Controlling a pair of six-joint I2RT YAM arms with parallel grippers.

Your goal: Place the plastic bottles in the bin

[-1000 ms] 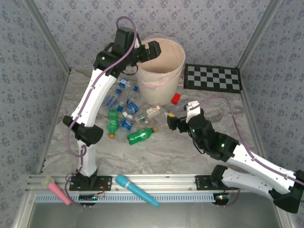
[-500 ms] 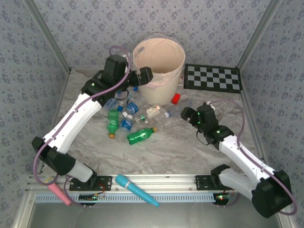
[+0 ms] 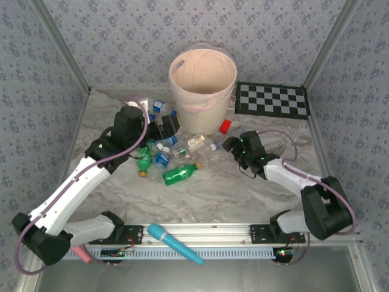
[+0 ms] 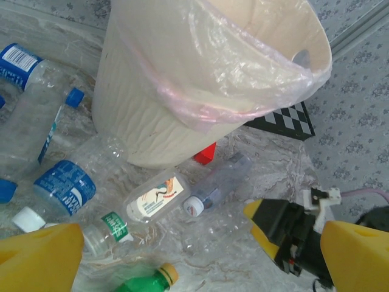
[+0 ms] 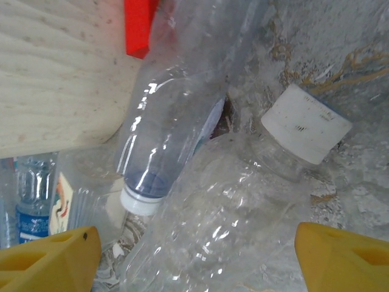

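My right arm lies low, right gripper [image 5: 196, 240] spread over a clear bottle [image 5: 243, 176], cap pointing far-right; left gripper [image 4: 200, 243] spread.

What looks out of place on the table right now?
A small red block sits right beside the base of the bin, and a blue wand lies across the near rail. Neither belongs in the bin.

Peach bin [image 3: 206, 118] upper centre, plastic bottles [image 3: 180, 174] scattered just below-left of it. Left gripper [image 3: 169, 123] over the pile. Right gripper [image 3: 229, 145] right of centre, low near the bin.
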